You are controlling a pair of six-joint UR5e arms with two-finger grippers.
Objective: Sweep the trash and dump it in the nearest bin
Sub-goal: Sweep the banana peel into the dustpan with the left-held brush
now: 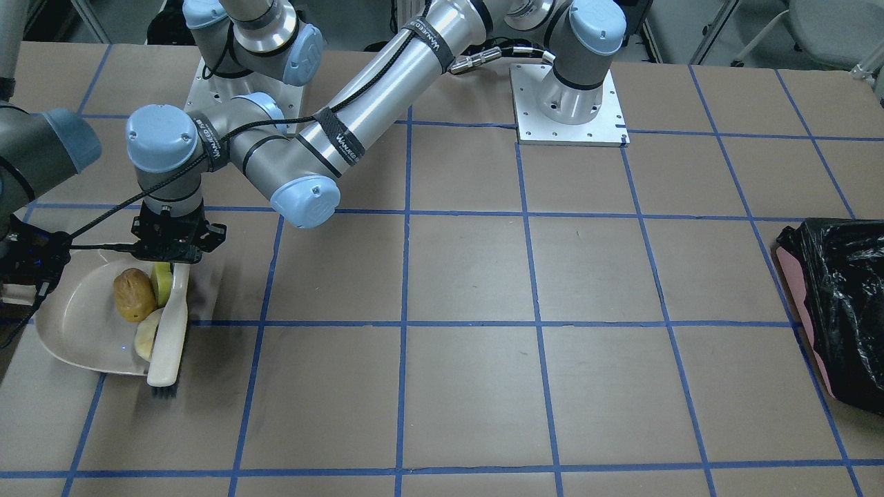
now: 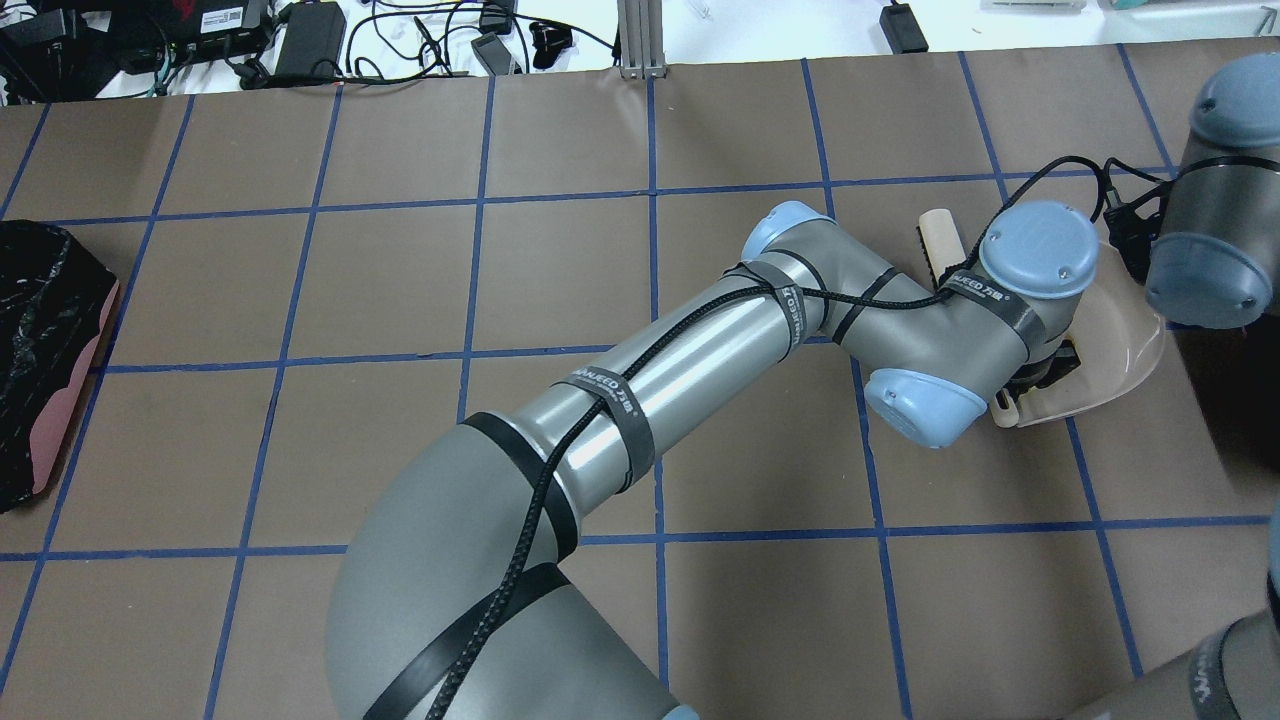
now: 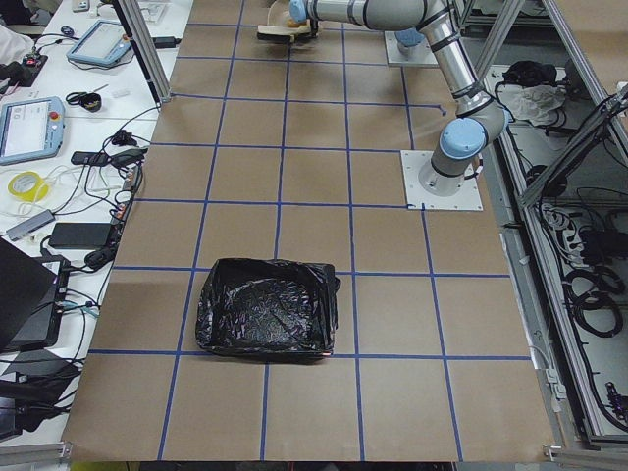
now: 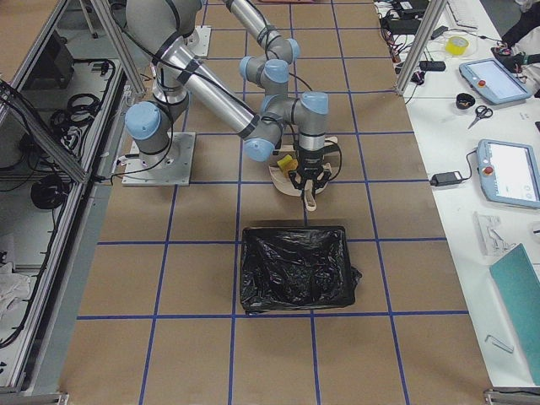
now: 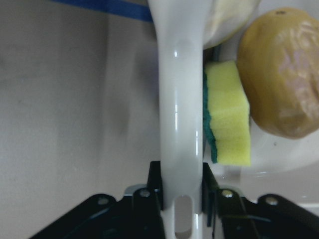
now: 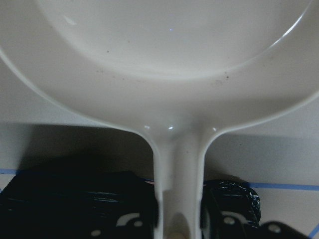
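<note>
The white dustpan is held tilted above the table at my right end. In it lie the orange-brown lump, the yellow-and-green sponge wedge and the pale cream piece. My left gripper reaches across and is shut on the handle of the white brush, which stands along the pan's open edge against the trash. The left wrist view shows the brush handle, sponge and lump. My right gripper is shut on the dustpan's handle.
A black-bagged bin stands just beyond the dustpan at my right end; its bag shows under the pan. Another black-bagged bin sits at the far left end of the table. My left arm spans the table.
</note>
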